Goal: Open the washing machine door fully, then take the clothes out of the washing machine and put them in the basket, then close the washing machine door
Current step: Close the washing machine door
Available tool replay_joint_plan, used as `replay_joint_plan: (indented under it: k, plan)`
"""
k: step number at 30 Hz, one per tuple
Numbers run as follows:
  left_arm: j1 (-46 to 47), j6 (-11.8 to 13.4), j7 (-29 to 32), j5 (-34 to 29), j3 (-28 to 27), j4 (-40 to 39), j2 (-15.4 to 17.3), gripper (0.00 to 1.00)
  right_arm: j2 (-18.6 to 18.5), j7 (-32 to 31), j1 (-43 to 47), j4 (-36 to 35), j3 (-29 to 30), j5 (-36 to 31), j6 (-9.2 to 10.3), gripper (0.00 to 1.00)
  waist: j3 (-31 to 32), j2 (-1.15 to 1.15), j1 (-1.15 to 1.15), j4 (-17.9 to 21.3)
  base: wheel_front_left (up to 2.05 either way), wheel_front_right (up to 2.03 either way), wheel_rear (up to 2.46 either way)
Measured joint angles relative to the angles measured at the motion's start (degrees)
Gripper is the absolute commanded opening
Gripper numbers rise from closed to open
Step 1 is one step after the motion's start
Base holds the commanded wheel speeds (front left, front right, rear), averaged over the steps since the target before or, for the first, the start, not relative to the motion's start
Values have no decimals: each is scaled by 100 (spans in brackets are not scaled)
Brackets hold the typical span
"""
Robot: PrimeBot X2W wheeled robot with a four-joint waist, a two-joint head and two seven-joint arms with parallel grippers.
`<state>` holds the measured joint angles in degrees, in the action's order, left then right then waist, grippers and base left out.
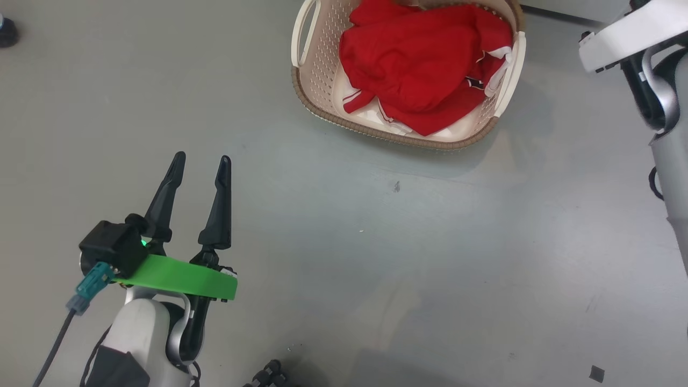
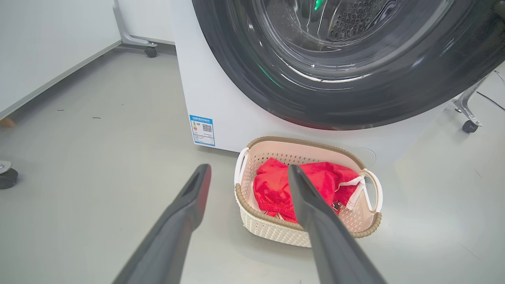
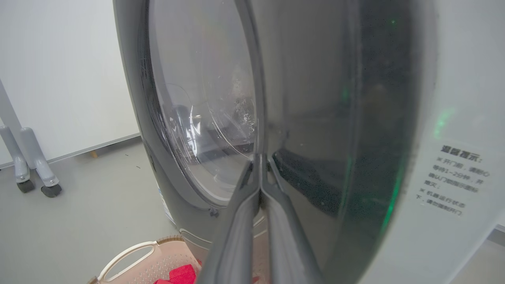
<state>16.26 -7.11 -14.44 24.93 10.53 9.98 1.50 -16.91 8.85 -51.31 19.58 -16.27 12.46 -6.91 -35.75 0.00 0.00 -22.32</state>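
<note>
The cream basket [image 1: 322, 115] stands on the grey floor with the red clothes [image 1: 424, 64] piled inside it. My left gripper [image 1: 202, 158] hovers open and empty over the floor, well short of the basket. In the left wrist view the basket [image 2: 276, 228] sits just in front of the white washing machine [image 2: 221, 98], whose black-rimmed door [image 2: 355, 102] lies against the machine's front. My right gripper [image 3: 259, 159] is shut with nothing in it, its tips resting on the door [image 3: 315, 118] where glass meets rim. My right forearm [image 1: 618, 32] reaches out of the head view.
White panels on castor legs [image 2: 150, 51] stand left of the machine, and another castor [image 2: 469, 126] to its right. A blue sticker [image 2: 202, 130] marks the machine's lower front. A dark wheel [image 1: 6, 32] sits at the far left of the floor.
</note>
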Motion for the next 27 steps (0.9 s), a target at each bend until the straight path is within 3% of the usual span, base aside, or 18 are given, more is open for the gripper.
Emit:
replay_joint_plan:
  k: [13,27]
  plan:
    - [201,0,-1,138,205,-102,-21,100,-280,-233,-929,73,130,-153,12,0,-464,0,0,-130,0,0,0]
    - [369,0,-1,238,339,-41,-35,100,-298,-241,-1337,265,316,-168,180,0,-725,0,0,-328,0,0,0]
